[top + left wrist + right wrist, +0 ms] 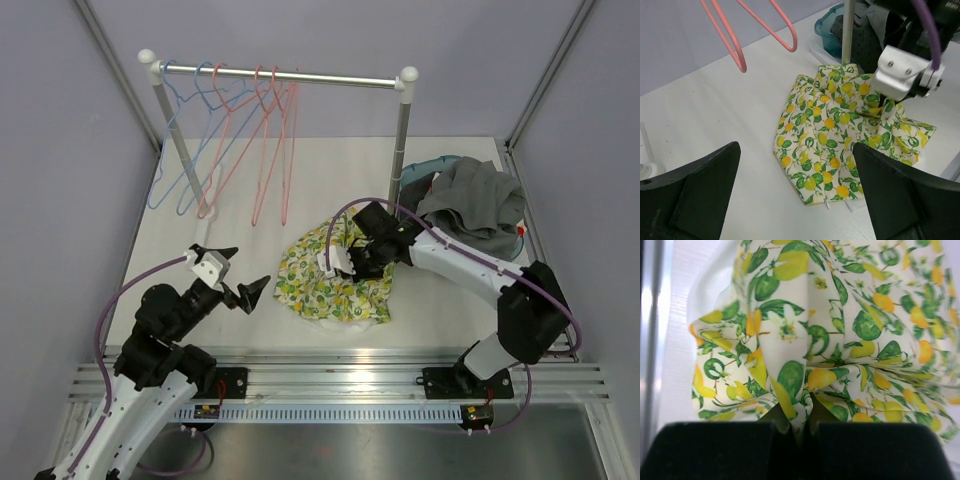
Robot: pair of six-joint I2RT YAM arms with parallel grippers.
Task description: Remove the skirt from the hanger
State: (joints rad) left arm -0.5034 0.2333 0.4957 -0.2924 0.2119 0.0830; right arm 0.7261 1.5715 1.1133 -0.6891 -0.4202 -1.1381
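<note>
- Two arms on this job, but going from the far left first: a bunch of blue and pink hangers (215,140) hang bare on the rail (300,76). My guess is they're just parked there out of the way.
- Next comes the left gripper (250,267), fingers spread wide and holding nothing. It hovers well above the table (230,220), near the skirt's left edge and pointed at it. Looks to me like it's waiting to help pin or pull.
- Then the skirt (335,285), the lemon-print one. It's lying crumpled in a heap on the table near the front edge, not on the rail at all. Can't tell if one of those wire things is buried inside it; nothing like that shows.
- On top of the heap is the right gripper (799,430), clamped tight on a raised fold of the lemon cloth. Its own camera shows the fabric pinched right between the fingers. I'd say it grabbed a ridge so it can lift the cloth away.
- Far right, past the rack's post (402,140), there's a pile of clothes (475,205), grey stuff over something teal. Probably the drop spot, but that's a guess.
- Surface: plain white tabletop, smooth and matte, so cloth should slide easily on it.
- Room: pale lilac walls (350,40) on three sides with metal struts in the corners, and a metal track along the near edge where the arms bolt on.
</note>
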